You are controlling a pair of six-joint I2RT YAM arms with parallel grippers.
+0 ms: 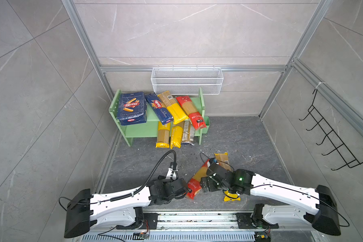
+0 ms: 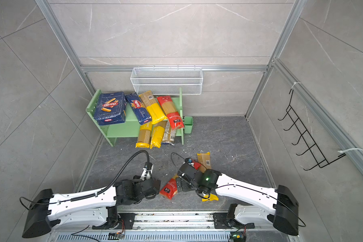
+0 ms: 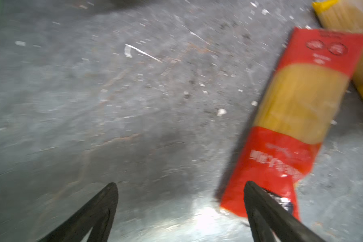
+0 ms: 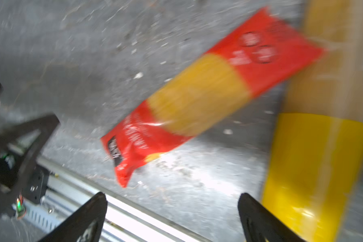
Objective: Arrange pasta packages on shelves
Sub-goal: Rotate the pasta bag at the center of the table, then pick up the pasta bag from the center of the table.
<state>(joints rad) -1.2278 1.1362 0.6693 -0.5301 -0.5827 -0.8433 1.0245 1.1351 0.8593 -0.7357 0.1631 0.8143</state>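
Overhead, in both top views, the pale green shelf unit [image 1: 138,131] is standing against the back wall. Its upper board is carrying a Barilla rigatoni box [image 1: 131,108], a Barilla spaghetti pack [image 1: 158,109], a yellow-ended spaghetti bag [image 1: 174,108] and a red-ended spaghetti bag [image 1: 190,112]. Three more spaghetti bags [image 1: 175,136] are poking out from the lower board. Near the front of the dark floor [image 1: 239,136], a loose red-ended bag [image 1: 194,181] is lying slantwise between the left arm [image 1: 122,199] and the right arm [image 1: 281,188]. A loose yellow-ended bag [image 1: 221,160] is lying partly under the right arm.

Seen from the left wrist, the left gripper [image 3: 180,184] is holding its jaws spread wide over bare floor, pinching nothing. One fingertip [image 3: 252,188] is overlapping the loose red-ended bag's end, but the blur is hiding whether they touch.

Seen from the right wrist, the right gripper [image 4: 171,194] is hanging spread wide too, gripping nothing. The loose red-ended bag is lying ahead of it and the loose yellow-ended bag just beside one finger.
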